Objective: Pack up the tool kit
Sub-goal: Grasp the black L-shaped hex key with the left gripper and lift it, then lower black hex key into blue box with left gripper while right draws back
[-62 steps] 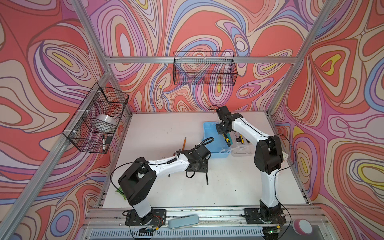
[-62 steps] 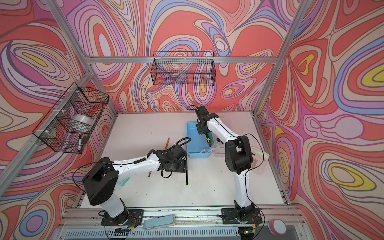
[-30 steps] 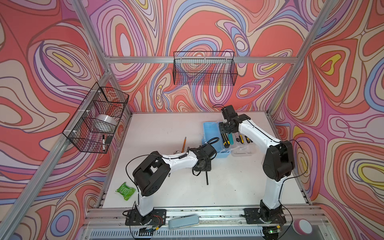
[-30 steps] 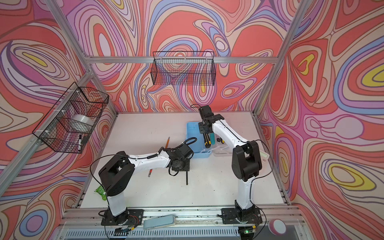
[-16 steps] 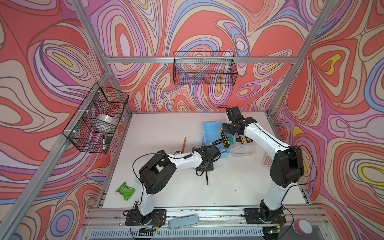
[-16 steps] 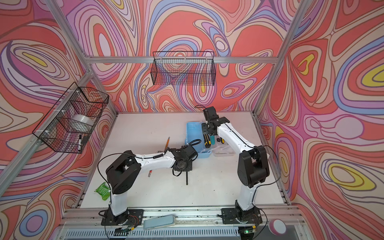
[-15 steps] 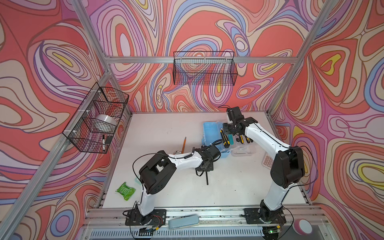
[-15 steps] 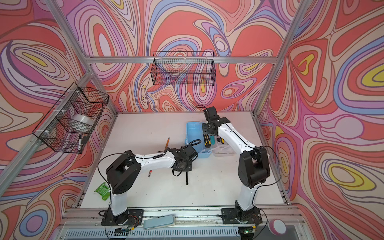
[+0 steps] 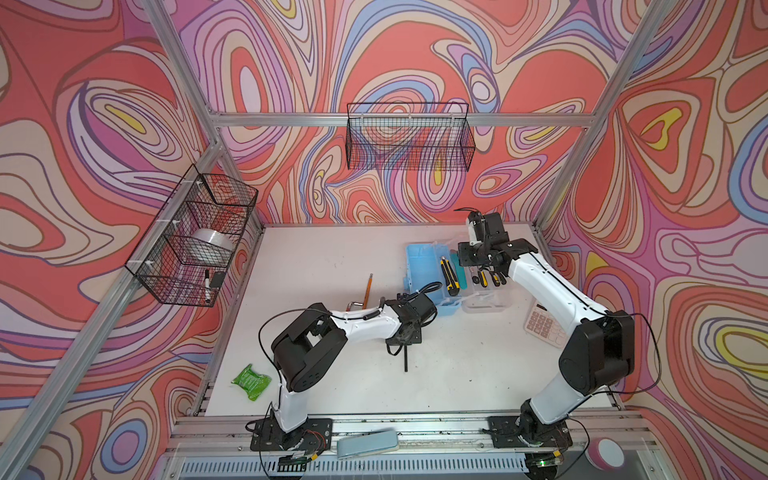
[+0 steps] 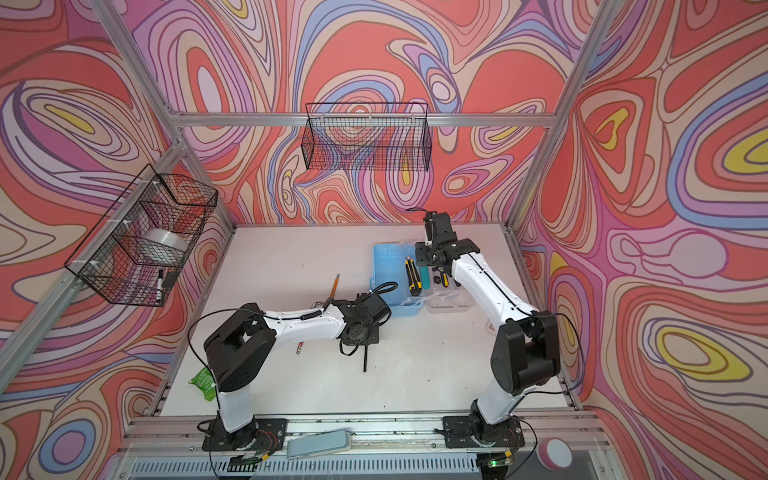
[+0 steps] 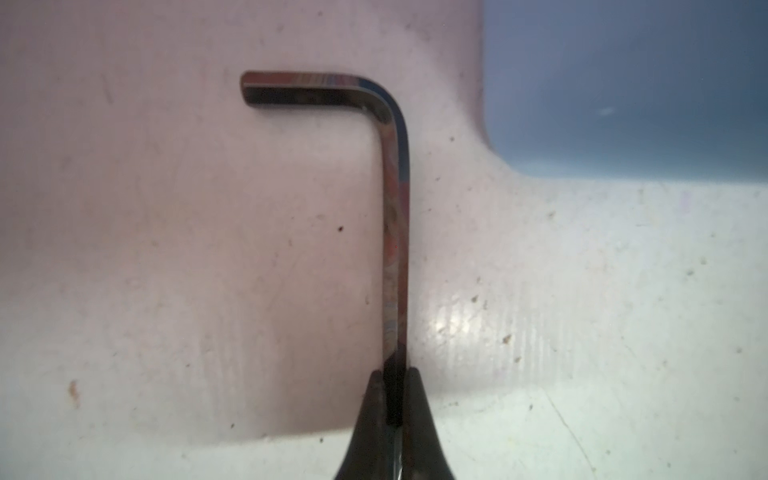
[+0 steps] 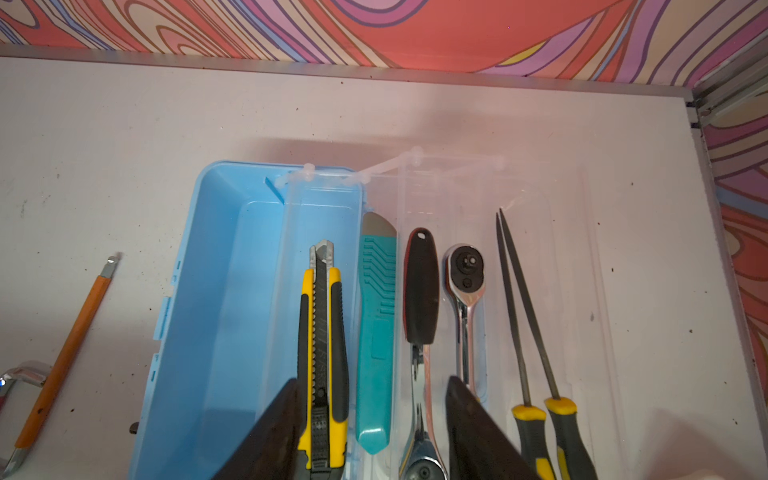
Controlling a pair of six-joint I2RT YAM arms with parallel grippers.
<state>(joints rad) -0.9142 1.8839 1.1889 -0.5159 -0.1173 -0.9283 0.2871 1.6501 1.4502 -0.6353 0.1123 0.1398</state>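
The left tool (image 11: 394,388) is pinched narrow on the long arm of the black hex key (image 11: 395,232). The key lies on the white tabletop (image 9: 332,257), just off the 7 o'clock corner of the light blue case (image 9: 419,266). The right tool (image 12: 372,379) hangs wide above the case, its jaws straddling the yellow utility knife (image 12: 322,332) and the teal utility knife (image 12: 376,324). The clear lid (image 9: 484,301) lies open at the case's 3 o'clock.
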